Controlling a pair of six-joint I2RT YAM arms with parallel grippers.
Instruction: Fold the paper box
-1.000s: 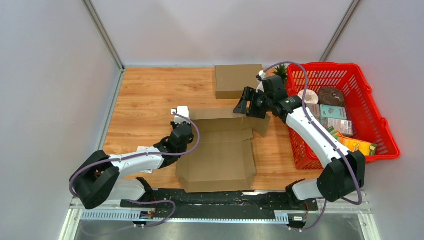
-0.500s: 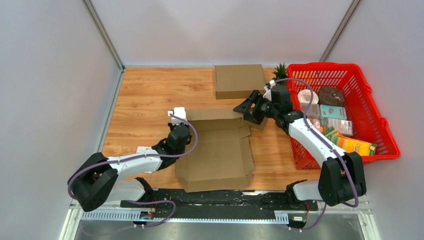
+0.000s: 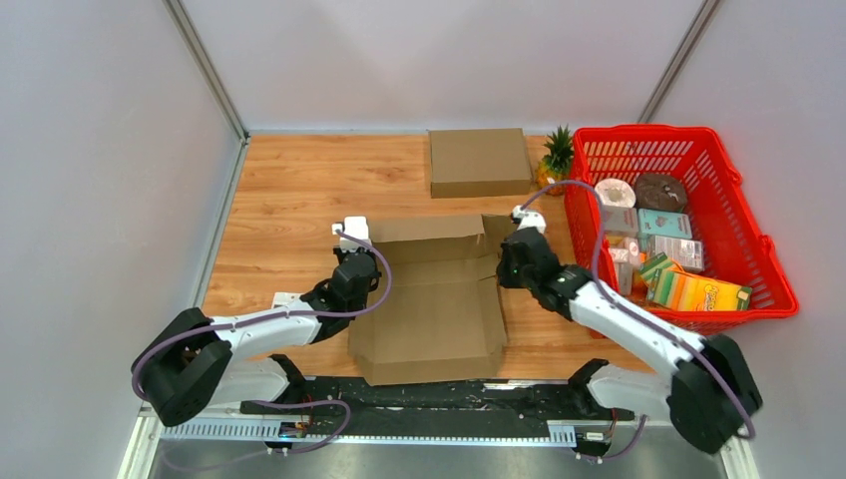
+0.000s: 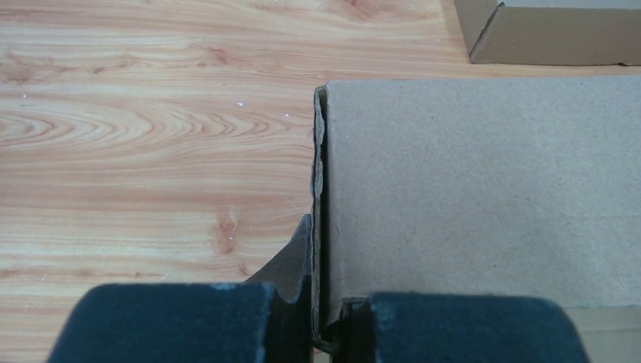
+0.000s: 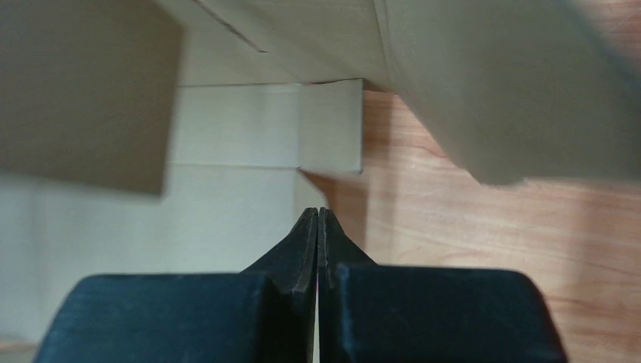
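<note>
Paper box (image 3: 439, 299) central, second box (image 3: 479, 162) behind it, basket (image 3: 648, 130) to the right.

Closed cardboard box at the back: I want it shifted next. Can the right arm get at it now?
Probably yes. The right end effector is shut on nothing, though the paper box's raised rear corner flap lies between it and the closed cardboard box.

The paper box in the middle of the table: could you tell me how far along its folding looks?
Roughly midway, I'd judge. Done: the paper box has its left wall doubled over and upright. In hand: the left gripper clamps that wall, while the right gripper, shut on nothing, sits at the right rear corner. Left: the right side and rear flap look unfinished.
</note>
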